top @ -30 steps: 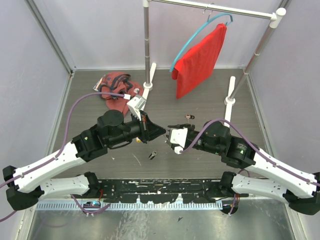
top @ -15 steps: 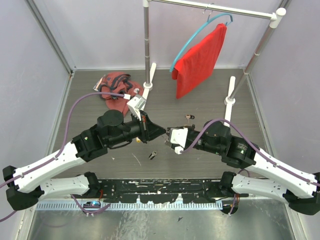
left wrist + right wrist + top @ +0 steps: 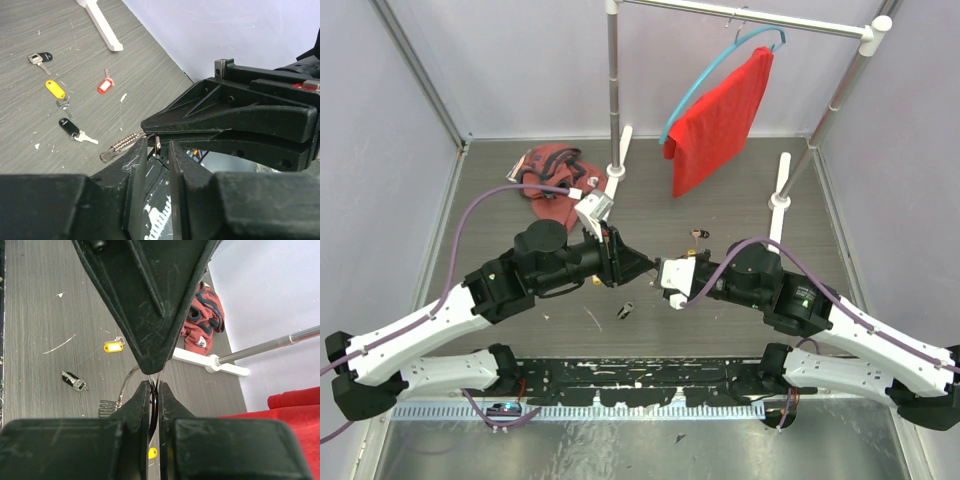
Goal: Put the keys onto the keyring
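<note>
My two grippers meet tip to tip above the middle of the table. The right gripper (image 3: 154, 388) is shut on the thin silver keyring (image 3: 153, 377), which shows edge-on between its pads. The left gripper (image 3: 158, 148) stands open a little, its fingers either side of the same keyring (image 3: 157, 144) with a gap around it. In the top view the left gripper (image 3: 638, 263) and the right gripper (image 3: 660, 270) almost touch. Keys lie loose on the table: black-tagged (image 3: 70, 126), yellow-tagged (image 3: 56, 90), red-tagged (image 3: 104, 86), another black-tagged (image 3: 40, 56).
A coiled metal spring (image 3: 120, 145) on a wire loop hangs at the tips of the grippers. A red cloth (image 3: 720, 120) hangs on a blue hanger from the rack. A red and dark garment (image 3: 552, 170) lies at the back left. The white rack foot (image 3: 102, 27) runs along the table.
The right gripper's jaws have closed onto the keyring. The left gripper's jaws, shut before, have parted slightly. Both arms have stayed nearly in place.
</note>
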Robot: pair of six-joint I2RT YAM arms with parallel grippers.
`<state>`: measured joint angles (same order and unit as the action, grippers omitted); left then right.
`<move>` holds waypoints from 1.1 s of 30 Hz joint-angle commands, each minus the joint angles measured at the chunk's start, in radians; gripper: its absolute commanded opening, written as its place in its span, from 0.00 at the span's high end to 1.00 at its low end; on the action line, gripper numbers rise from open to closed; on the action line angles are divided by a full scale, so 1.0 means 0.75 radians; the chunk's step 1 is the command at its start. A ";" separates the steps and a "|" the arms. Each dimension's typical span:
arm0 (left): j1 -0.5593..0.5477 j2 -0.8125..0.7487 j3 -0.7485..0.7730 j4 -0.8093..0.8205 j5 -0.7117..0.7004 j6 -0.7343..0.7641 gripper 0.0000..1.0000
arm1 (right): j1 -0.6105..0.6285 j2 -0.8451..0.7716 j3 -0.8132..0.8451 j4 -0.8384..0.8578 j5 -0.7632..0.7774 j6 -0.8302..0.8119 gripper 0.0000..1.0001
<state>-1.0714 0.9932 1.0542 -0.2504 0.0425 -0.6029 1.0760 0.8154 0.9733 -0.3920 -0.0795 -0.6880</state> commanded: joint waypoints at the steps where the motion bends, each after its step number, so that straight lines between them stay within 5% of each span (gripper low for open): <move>1: 0.000 -0.042 0.079 -0.009 -0.060 0.048 0.65 | 0.000 -0.033 0.074 0.006 0.006 -0.045 0.99; 15: 0.056 -0.113 0.103 -0.387 -0.319 0.126 0.60 | 0.000 -0.041 0.131 0.054 0.378 -0.105 0.99; 20: 0.126 -0.094 0.089 -0.493 -0.317 0.122 0.62 | -0.001 -0.107 0.108 -0.051 0.242 -0.250 0.99; 23: 0.211 -0.085 0.047 -0.541 -0.270 0.116 0.63 | 0.001 -0.215 0.027 -0.152 0.005 -0.653 0.99; 33: 0.362 -0.027 -0.081 -0.499 -0.089 0.108 0.68 | 0.001 -0.214 0.101 -0.295 -0.018 -0.773 0.99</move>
<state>-0.8246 0.9558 1.0267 -0.6350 -0.0978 -0.5247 1.0760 0.6365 0.9985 -0.5747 -0.0772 -1.1492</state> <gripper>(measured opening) 0.334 0.096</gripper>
